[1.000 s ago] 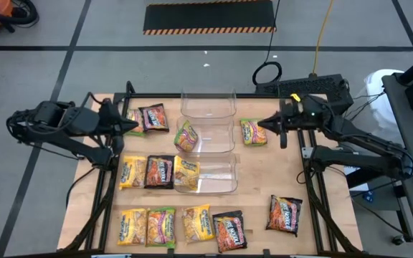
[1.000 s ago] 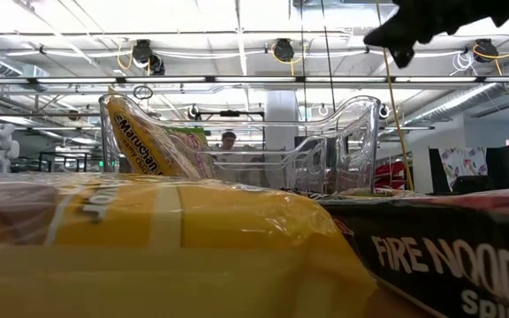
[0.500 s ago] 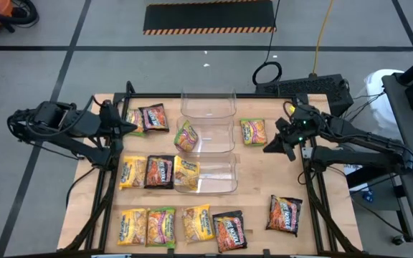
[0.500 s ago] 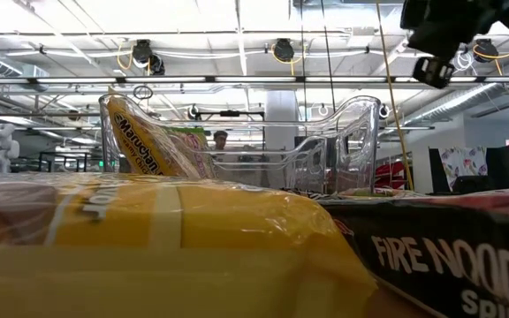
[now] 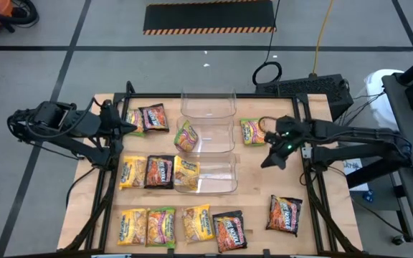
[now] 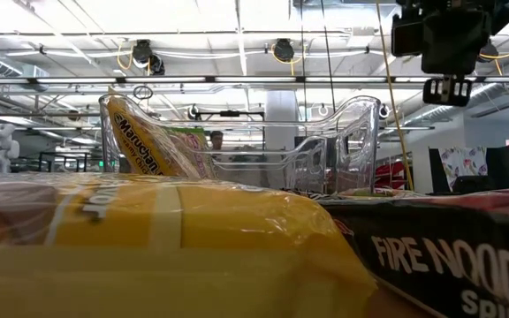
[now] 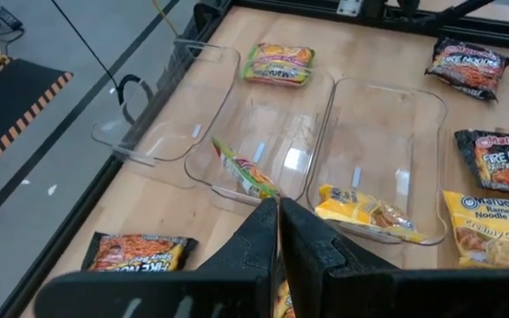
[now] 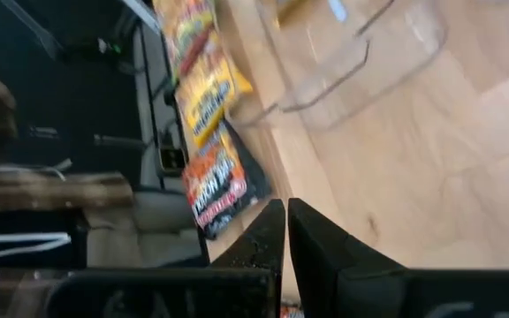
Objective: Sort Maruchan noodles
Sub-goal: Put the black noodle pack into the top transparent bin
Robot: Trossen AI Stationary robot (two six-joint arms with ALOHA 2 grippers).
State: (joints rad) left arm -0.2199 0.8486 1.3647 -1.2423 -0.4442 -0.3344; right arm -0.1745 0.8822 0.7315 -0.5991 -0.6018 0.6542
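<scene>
Right now your right hand (image 5: 270, 159) hangs above bare table (image 5: 264, 208) just right of the clear bins (image 5: 208, 143), fingers pressed together, holding nothing. Your left hand (image 5: 130, 127) waits at the table's left edge, likewise pressed together and empty. Glossy Maruchan noodles (image 5: 171, 225) lie flat around the bins; one green-yellow packet (image 5: 186, 135) leans inside the middle bin.

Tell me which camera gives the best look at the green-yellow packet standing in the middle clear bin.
The left wrist view: the green-yellow packet stands tilted on edge inside the middle bin, unobstructed. The high view shows it from above, small. The low view shows it through the bin's wall. The right wrist view does not show it.
</scene>
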